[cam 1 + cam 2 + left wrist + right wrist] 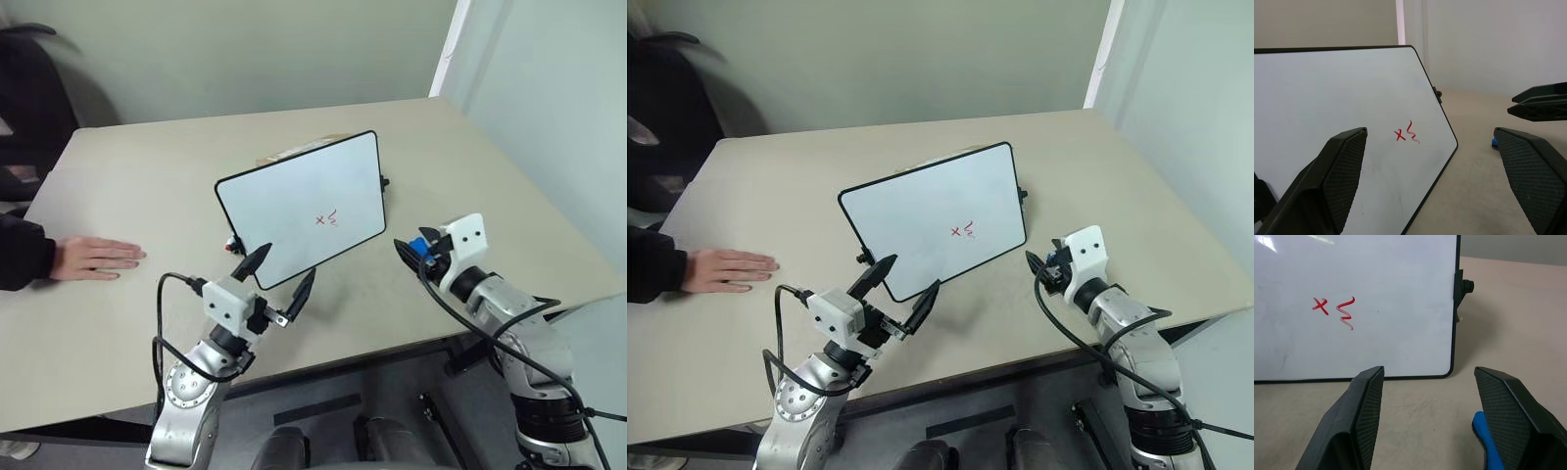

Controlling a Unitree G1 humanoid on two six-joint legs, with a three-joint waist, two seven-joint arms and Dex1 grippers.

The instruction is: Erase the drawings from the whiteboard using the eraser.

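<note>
The whiteboard point(294, 201) stands tilted on the table, its white face toward me. The drawings point(326, 218), a small red "x" and a squiggle, sit low on the board's right half. My left gripper point(289, 262) is open just in front of the board's lower left corner, holding nothing. My right gripper point(1429, 372) is open and points at the board's lower right corner from a short way off. The blue eraser point(1484, 436) lies beside the inner face of one right finger, partly hidden by it and not clamped between the two. Whether it touches that finger I cannot tell.
A person's hand point(93, 257) rests flat on the table at the left. A black knob sticks out at the board's lower left edge. A black knob point(384, 181) sticks out on the board's right side. The table's front edge point(392, 343) runs just behind my grippers.
</note>
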